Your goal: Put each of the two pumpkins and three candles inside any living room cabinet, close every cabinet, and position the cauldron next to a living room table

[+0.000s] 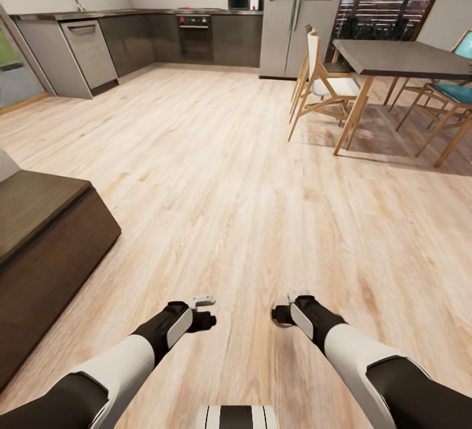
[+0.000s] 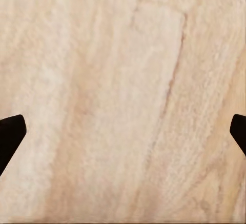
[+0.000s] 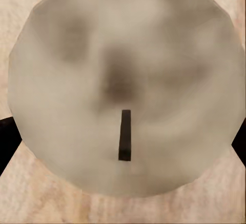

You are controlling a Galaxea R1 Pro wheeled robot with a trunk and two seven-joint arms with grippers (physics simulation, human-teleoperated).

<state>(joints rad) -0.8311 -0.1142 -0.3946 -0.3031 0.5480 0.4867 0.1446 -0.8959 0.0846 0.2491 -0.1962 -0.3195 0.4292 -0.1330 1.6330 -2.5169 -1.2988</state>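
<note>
A beige-grey candle (image 3: 154, 44) with a short dark wick sits right in front of the right wrist camera. My right gripper (image 3: 123, 137) is shut on it, a dark fingertip against each side. In the head view the right gripper (image 1: 280, 313) hangs low over the wooden floor. Beside it my left gripper (image 1: 207, 311) is open, and the left wrist view has bare floor planks between its fingertips (image 2: 10, 134). The end of the low dark-brown cabinet (image 1: 46, 232) stands at the left. The pumpkins, the cauldron and the living-room table are out of view.
A dining table (image 1: 400, 55) with white-and-wood chairs (image 1: 324, 82) stands at the far right. Dark kitchen cupboards (image 1: 164, 36), an oven and a tall fridge (image 1: 295, 16) line the back wall. Open wooden floor (image 1: 216, 154) stretches ahead.
</note>
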